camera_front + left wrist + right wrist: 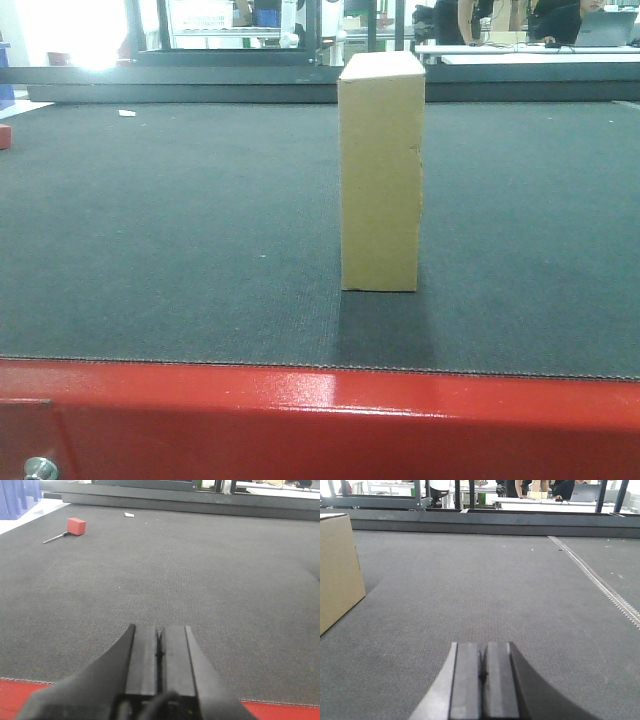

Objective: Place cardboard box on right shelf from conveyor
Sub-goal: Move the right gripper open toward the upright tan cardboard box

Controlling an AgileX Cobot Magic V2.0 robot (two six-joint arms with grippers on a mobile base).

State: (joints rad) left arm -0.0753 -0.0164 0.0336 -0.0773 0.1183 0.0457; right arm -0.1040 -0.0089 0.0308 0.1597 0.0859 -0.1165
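The cardboard box (380,172), tan and tall, stands upright on the dark grey conveyor (170,230), a little right of centre behind the red front edge. The right wrist view catches it at the far left (337,567). My right gripper (481,647) is shut with nothing between its fingers, low over the belt, to the right of the box and apart from it. My left gripper (159,630) is shut too, holding nothing, above the belt near the red edge, and the box does not show in its view. The right shelf is out of view.
A small red block on a thin rod (75,526) lies on the belt at the far left, with a white scrap (129,514) beyond it. A belt seam (600,580) runs diagonally on the right. Blue bins (19,497) stand beyond the left edge. People and tables are behind.
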